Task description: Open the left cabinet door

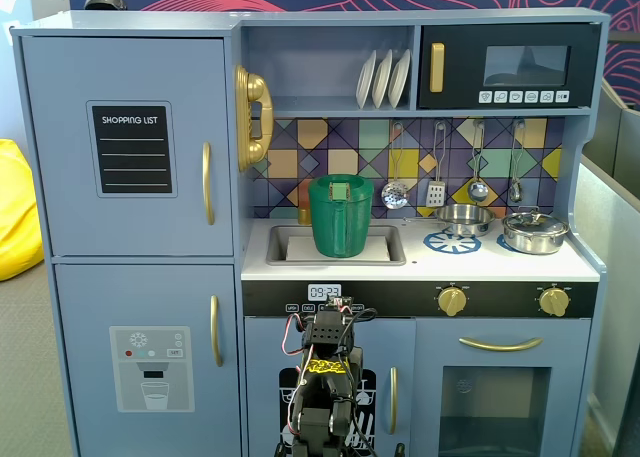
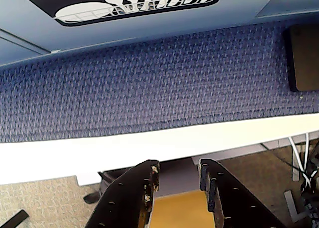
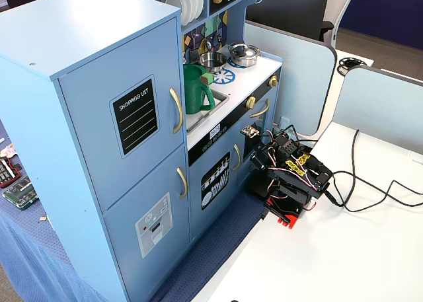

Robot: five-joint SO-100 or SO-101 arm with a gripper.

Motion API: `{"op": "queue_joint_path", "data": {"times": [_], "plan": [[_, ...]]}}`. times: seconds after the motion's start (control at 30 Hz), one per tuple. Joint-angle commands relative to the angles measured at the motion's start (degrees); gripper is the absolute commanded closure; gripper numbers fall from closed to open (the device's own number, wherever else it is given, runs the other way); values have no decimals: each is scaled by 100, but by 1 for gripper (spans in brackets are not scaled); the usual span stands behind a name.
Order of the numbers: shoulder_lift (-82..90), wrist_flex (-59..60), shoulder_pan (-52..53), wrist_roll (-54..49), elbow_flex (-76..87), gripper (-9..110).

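Observation:
The left cabinet door [image 1: 60, 147] is blue-grey, with a black "SHOPPING LIST" panel [image 1: 132, 149] and a curved gold handle [image 1: 207, 183]. It sits shut, flush with the cabinet, and also shows in the other fixed view [image 3: 92, 110] with its handle [image 3: 176, 110]. My arm [image 1: 325, 377] is folded low in front of the small dish-rack door, well below and to the right of that handle. It shows folded on the white table [image 3: 291, 176] too. In the wrist view my gripper [image 2: 179, 165] is open a little and empty. The task door is out of that view.
Below the task door is the dispenser door [image 1: 150, 367]. The dish-rack door [image 2: 134, 6] fills the top of the wrist view, above a blue mat [image 2: 149, 83] and the white table edge [image 2: 99, 148]. A green pitcher [image 1: 341, 215] stands in the sink. Cables [image 3: 370, 183] lie on the table.

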Motion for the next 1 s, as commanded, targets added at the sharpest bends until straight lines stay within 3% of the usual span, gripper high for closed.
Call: {"op": "queue_joint_path", "data": {"times": [0.0, 0.33, 0.67, 0.97], "plan": [[-26, 642, -272, 167, 396, 101], [-26, 334, -290, 325, 396, 101], [-35, -1907, -1178, 589, 308, 99], [-35, -1828, -1890, 870, -747, 96]]}}
